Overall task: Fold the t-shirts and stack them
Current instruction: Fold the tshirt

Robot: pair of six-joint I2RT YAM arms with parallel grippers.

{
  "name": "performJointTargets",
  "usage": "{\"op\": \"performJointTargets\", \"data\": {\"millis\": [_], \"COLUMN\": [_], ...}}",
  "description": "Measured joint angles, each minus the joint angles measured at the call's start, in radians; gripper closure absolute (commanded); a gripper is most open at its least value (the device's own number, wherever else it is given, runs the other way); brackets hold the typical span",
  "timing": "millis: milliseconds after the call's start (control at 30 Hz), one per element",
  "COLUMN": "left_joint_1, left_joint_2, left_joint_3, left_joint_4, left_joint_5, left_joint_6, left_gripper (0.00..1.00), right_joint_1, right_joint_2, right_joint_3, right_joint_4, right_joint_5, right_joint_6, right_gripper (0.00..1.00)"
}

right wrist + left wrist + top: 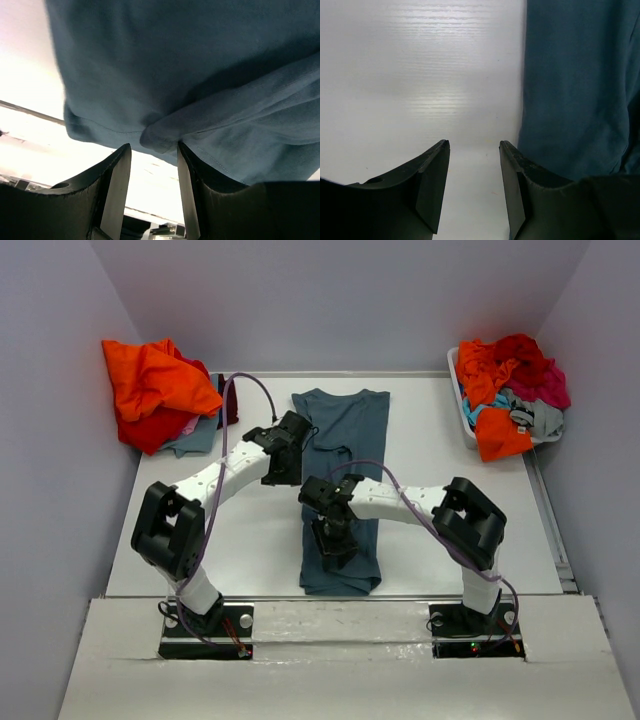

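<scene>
From above, I am holding my left gripper (pixel 296 426) just beside the long side of the slate-blue t-shirt (pixel 345 420). The shirt is lying flat on the table (pixel 440 500) in a long strip. My right gripper (pixel 338 558) is hanging over the strip's near end. My two grippers are close together here, so they could bump if I swing fast.

At my left wrist, the left gripper (pixel 474 145) is standing apart with nothing between its fingers (pixel 430 175). Only bare table (pixel 420 75) is lying under them. The t-shirt (pixel 580 90) is sitting to the right of my right finger. If I squeeze now, I think I am grabbing air. There is lots of open room to the left of these fingers.

At my right wrist, the right gripper (pixel 152 146) is also standing apart, clamped on nothing. A little fold of the t-shirt (pixel 175 60) hem is sitting right at the tips. If I pinch just one layer, the fold could fall open. The table (pixel 25 60) is ending not far past the hem, so a hard pull that way could drag the cloth off.

The orange t-shirt pile (pixel 150 375) and the basket (pixel 462 415) are sitting well away from both grippers.
</scene>
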Motion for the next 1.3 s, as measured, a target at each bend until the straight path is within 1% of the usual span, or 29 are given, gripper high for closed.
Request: {"op": "performJointTargets", "data": {"millis": [333,467,667,900,1233,1267,1300], "left_joint_1": [0.014,0.016,0.016,0.028,0.043,0.043,0.047], "left_joint_2": [-0.038,-0.038,-0.038,-0.04,-0.05,-0.052,-0.054], "left_joint_3": [-0.004,-0.004,-0.004,-0.007,-0.021,-0.024,-0.028], "left_joint_4": [0.007,0.008,0.01,0.014,0.016,0.018,0.019], "left_joint_5": [0.0,0.0,0.0,0.0,0.0,0.0,0.0], "left_joint_6": [-0.001,-0.001,-0.001,0.0,0.0,0.0,0.001], "left_gripper": [0.44,0.44,0.44,0.44,0.44,0.44,0.44], "right_joint_1": [0.0,0.0,0.0,0.0,0.0,0.0,0.0], "right_joint_2": [-0.019,-0.047,-0.048,-0.037,0.019,0.02,0.02], "right_joint_3": [-0.034,-0.038,-0.037,-0.035,-0.016,-0.014,-0.012], "right_joint_4": [-0.005,-0.007,-0.007,-0.008,-0.008,-0.008,-0.008], "right_joint_5": [0.014,0.019,0.019,0.019,0.022,0.022,0.022], "right_joint_6": [0.019,0.029,0.032,0.031,0.017,0.015,0.014], "right_gripper": [0.53,0.55,0.57,0.57,0.58,0.59,0.63]}}
